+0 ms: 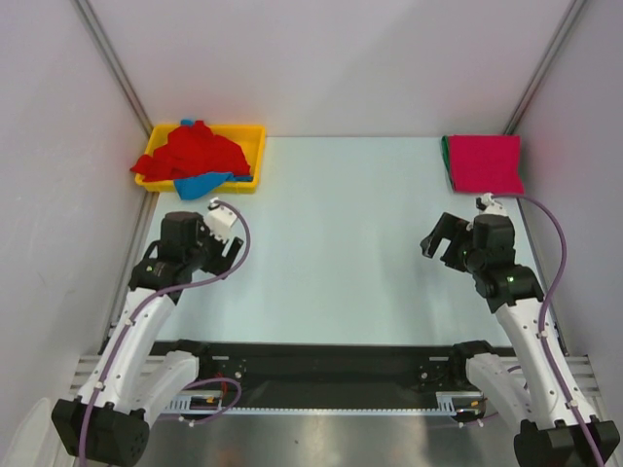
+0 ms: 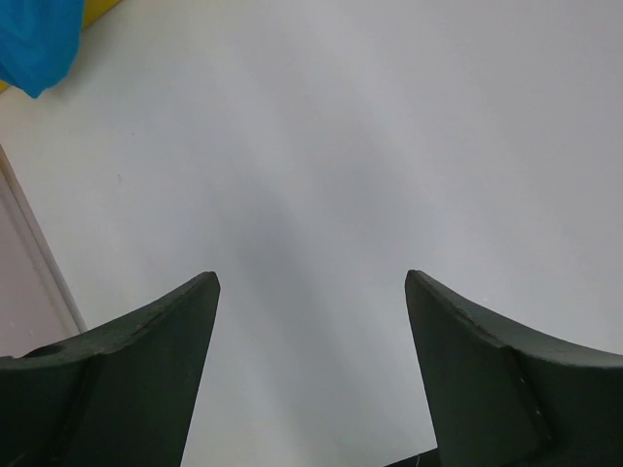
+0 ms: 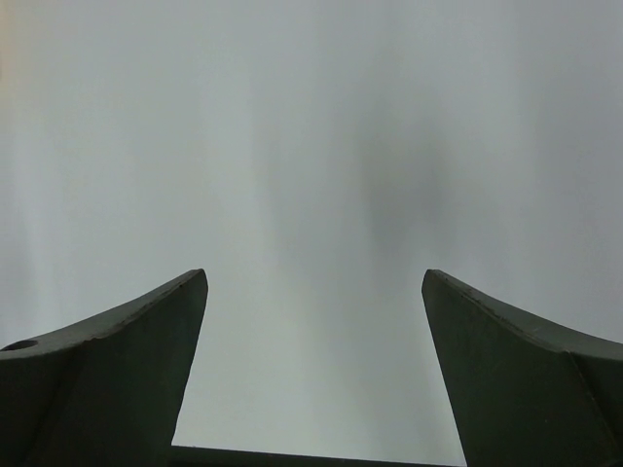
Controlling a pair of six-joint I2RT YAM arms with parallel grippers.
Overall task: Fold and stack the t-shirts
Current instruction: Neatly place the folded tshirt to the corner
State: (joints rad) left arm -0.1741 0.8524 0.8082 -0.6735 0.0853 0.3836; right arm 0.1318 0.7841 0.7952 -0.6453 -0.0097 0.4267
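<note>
A crumpled red t-shirt [image 1: 195,154] lies heaped in the yellow tray [image 1: 255,144] at the back left, with a blue t-shirt [image 1: 202,183] under it spilling over the front rim; a blue corner shows in the left wrist view [image 2: 34,44]. A folded magenta-pink t-shirt [image 1: 484,161] lies at the back right on a green one [image 1: 447,156] whose edge shows at its left. My left gripper [image 1: 232,251] is open and empty, just in front of the tray. My right gripper [image 1: 440,243] is open and empty, in front of the folded stack. Both wrist views show only bare table between the fingers.
The pale table [image 1: 341,243] is walled by white panels on the left, back and right. A black rail [image 1: 321,365] runs along the near edge between the arm bases.
</note>
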